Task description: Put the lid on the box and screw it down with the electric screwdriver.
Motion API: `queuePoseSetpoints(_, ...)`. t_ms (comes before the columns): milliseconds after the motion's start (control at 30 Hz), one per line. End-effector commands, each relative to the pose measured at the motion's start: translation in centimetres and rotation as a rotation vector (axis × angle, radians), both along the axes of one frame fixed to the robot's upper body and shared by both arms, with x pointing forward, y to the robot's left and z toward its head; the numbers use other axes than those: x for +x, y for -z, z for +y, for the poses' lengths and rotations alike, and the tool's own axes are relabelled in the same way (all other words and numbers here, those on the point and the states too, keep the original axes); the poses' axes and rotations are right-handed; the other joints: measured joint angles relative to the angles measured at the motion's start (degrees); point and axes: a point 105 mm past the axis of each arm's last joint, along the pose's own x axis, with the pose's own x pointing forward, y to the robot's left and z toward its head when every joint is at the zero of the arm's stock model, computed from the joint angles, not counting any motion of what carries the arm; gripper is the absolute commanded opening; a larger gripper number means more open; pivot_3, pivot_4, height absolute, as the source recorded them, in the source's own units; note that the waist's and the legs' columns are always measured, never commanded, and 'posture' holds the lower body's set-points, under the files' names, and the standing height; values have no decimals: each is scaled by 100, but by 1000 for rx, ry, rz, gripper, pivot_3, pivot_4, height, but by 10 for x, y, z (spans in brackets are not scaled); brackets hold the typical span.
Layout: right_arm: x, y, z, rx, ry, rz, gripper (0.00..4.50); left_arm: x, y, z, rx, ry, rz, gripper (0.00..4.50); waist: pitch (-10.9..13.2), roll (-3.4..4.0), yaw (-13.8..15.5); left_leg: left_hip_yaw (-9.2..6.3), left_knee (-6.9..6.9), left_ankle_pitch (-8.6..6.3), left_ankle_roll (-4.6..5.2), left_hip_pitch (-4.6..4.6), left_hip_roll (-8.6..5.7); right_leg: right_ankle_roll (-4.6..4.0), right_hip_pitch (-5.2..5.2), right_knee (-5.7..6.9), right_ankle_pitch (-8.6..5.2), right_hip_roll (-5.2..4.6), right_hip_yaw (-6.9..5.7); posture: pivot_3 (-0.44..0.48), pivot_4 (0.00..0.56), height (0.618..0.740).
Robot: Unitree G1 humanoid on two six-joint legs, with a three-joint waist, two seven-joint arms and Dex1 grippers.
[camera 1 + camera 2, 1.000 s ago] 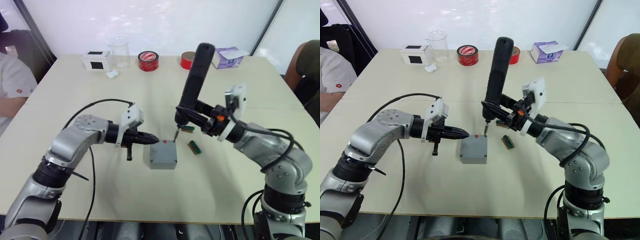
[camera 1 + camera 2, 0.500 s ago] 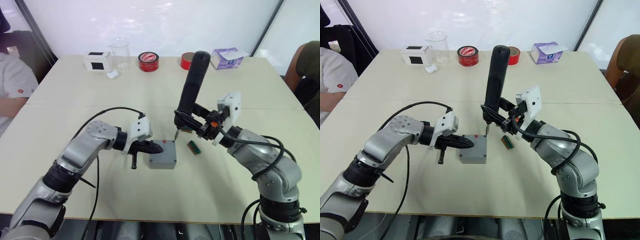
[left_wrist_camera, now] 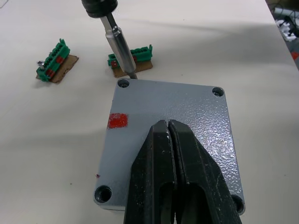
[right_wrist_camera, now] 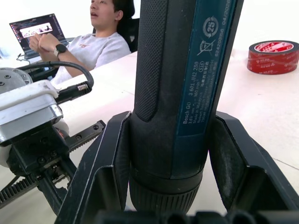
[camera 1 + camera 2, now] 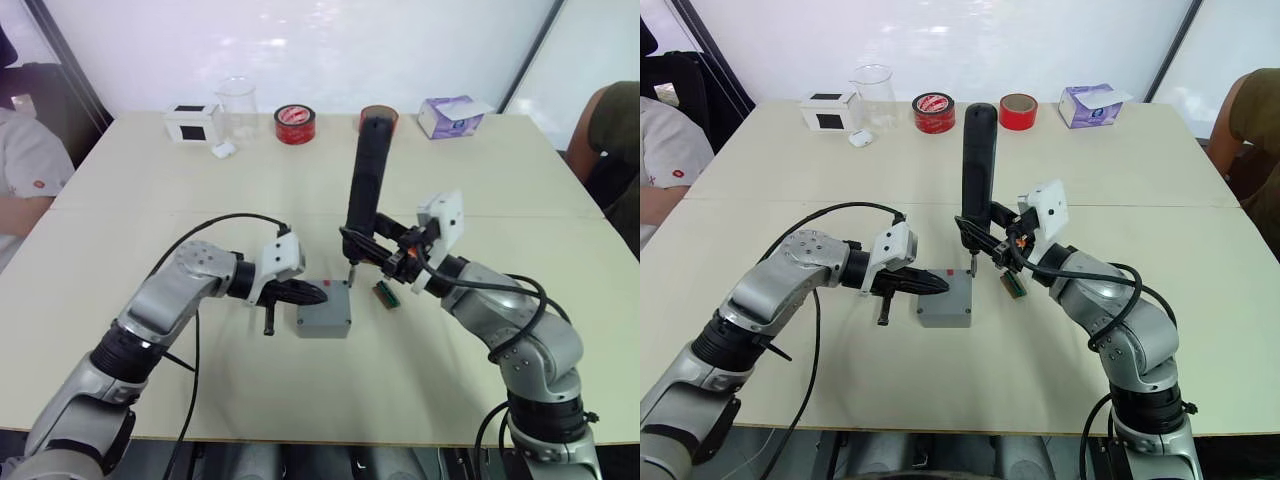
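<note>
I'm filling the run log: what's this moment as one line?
lid: on box | left gripper: shut, pressing lid | right gripper: shut on screwdriver, upright | bit: at corner screw hole

The cream table (image 5: 150, 200) carries the box (image 5: 323, 312), two green connectors (image 3: 53, 63), two red tape rolls (image 5: 295, 122), a beaker (image 5: 238, 103) and a tissue box (image 5: 447, 116).

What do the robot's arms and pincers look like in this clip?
Both arms are silver-grey metal segments with black joints and loose black cables. Each wrist carries a white camera housing. The left pincer and right pincer have two black fingers; orange marks show near the right wrist.
</note>
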Motion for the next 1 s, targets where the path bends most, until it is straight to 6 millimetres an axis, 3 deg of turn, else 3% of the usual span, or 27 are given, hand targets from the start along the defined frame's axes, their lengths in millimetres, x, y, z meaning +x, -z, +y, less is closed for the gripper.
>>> queuePoseSetpoints(33, -9, -31, -2, 66, -20, -123, 1829, -2, 14, 1, 43, -18, 24, 0, 0, 0, 2, 0, 0, 0, 0, 1, 0, 0, 1, 0, 0, 0, 0, 0, 150, 740)
queuePoseSetpoints(200, -11, -33, -3, 74, -29, -122, 1829, -2, 13, -1, 44, -17, 23, 0, 0, 0, 10, 0, 0, 0, 0, 3, -1, 0, 5, 0, 0, -3, 0, 0, 150, 740)
queuePoseSetpoints(600, -7, -18, 7, 39, -34, -96, 1829, 0, 11, 5, 45, -22, 21, 0, 0, 0, 0, 0, 0, 0, 0, 7, -1, 0, 8, 0, 0, -2, 0, 0, 150, 740)
queuePoseSetpoints(1000, -7, -6, -2, -33, -21, -99, 1829, -3, 10, 1, 46, -16, 20, 0, 0, 0, 2, 1, -4, -1, 2, 57, 0, -1, 54, -6, -1, -2, 1, 0, 150, 740)
